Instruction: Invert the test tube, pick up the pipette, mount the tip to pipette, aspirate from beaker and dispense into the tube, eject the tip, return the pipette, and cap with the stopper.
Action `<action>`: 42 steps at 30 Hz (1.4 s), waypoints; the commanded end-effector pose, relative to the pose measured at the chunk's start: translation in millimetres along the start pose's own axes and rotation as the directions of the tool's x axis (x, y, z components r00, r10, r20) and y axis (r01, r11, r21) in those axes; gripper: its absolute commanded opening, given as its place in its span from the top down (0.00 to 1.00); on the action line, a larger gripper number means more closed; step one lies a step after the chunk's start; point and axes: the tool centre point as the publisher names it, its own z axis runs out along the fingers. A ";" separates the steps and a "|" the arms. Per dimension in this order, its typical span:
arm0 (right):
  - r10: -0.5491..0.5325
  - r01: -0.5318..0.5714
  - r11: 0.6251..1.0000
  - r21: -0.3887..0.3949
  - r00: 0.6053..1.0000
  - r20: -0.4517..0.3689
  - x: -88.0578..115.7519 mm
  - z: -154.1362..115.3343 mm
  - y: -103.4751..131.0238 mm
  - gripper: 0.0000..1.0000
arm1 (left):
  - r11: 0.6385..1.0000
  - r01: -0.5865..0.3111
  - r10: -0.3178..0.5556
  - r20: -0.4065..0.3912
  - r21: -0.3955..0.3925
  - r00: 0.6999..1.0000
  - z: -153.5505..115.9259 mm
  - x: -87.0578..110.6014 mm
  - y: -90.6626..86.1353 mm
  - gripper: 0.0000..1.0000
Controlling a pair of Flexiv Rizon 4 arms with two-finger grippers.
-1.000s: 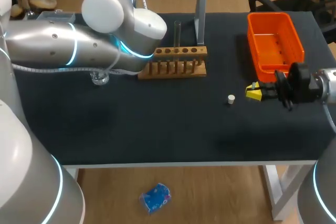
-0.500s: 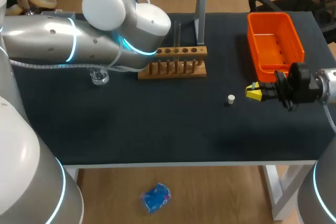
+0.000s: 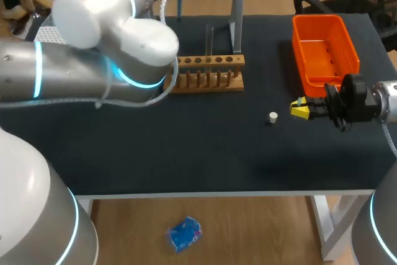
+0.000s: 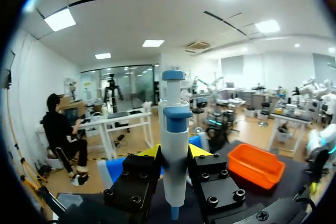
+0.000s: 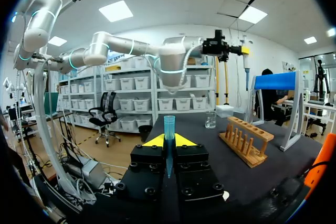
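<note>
The left arm [image 3: 93, 72] is raised over the back left of the table. Its left gripper [image 4: 173, 152] is clenched on the white pipette [image 4: 174, 129], which is held upright between the fingers with the blue button on top.

The step in hand is judged to be the mounting of the tip, and the pipette is seen well apart from the tip. For a good fit, the nose of the pipette should be brought in line with the open end of the tip. It should then be pressed straight down, without tilt, so that the tip is not bent or pushed out of the fingers.

The clear beaker [image 5: 210, 120] stands to the left of the wooden rack [image 3: 208, 72]; its liquid level cannot be judged. The test tube [image 3: 209, 36] stands upright in the rack, and its content cannot be told. The white stopper [image 3: 273, 116] lies alone on the table. Near it, the right gripper [image 5: 168, 141] is closed on the blue tip [image 5: 169, 127], with the wide end up. Behind it stands the orange bin [image 3: 347, 41], probably meant for ejected tips.
</note>
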 end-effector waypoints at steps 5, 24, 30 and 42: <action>0.000 0.000 1.000 0.001 1.000 0.000 0.5 -0.1 -0.2 1.00 | 0.997 0.015 0.048 -0.770 0.075 0.636 -101.1 55.3 -8.7 1.00; 0.000 0.000 1.000 0.001 1.000 0.000 0.5 -0.1 -0.2 1.00 | 0.986 0.070 0.132 -0.966 0.151 0.224 -147.6 117.3 -10.5 1.00; 0.000 0.000 1.000 0.001 1.000 0.000 0.5 -0.1 -0.2 1.00 | 0.988 0.024 0.137 -0.924 0.156 0.357 -140.6 109.2 -18.3 1.00; 0.000 0.000 1.000 0.001 1.000 0.000 0.5 -0.1 -0.2 1.00 | 0.988 0.024 0.137 -0.924 0.156 0.357 -140.6 109.2 -18.3 1.00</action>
